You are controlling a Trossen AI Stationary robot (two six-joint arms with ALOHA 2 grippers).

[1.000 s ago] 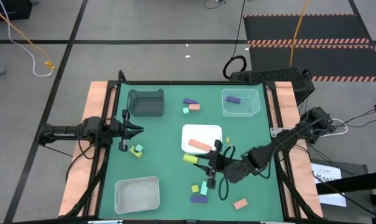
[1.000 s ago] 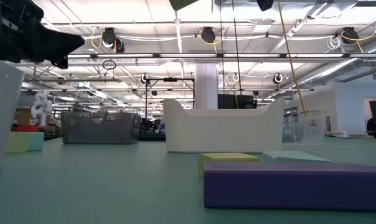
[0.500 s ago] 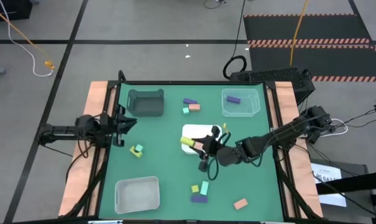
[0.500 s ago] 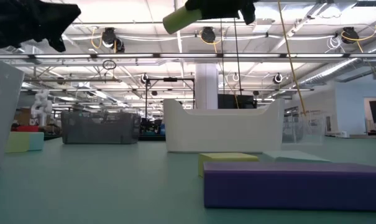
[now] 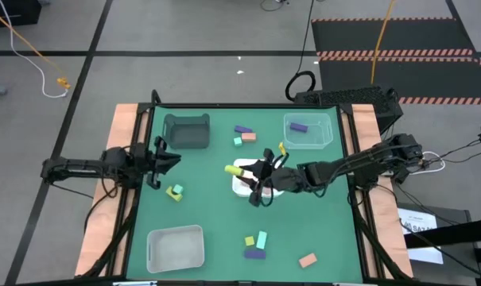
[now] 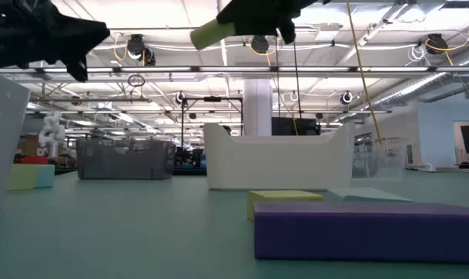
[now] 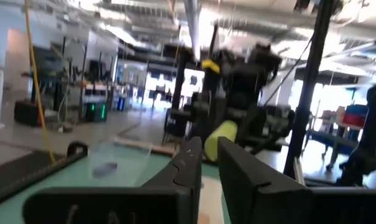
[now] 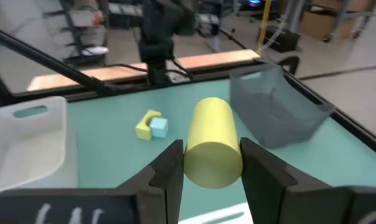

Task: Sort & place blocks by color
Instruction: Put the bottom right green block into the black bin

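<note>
My right gripper reaches from the table's right over the middle white tray and is shut on a yellow cylinder block. My left gripper hovers near the left edge, shut and holding nothing. Other blocks lie flat on the mat: a purple bar, a mint and salmon pair, a yellow and mint pair, and a near group with a salmon bar. A purple block lies in the clear tray. My right gripper pinches the yellow cylinder by its curved sides, one finger on each flank. The fingers come level from the table's right and lie along the cylinder, whose free end sticks out past them toward the left. It is lifted clear above the table.
A dark grey tray stands at the far left, a clear tray at the far right, and a white tray at the near left. Open green mat lies between the trays. In the low view a purple bar is close to the camera.
My right gripper has carried the yellow cylinder from the near middle of the table toward the far edge and a little left, and now holds it over the middle white tray. My left gripper has drawn back slightly toward the left and far edges.
</note>
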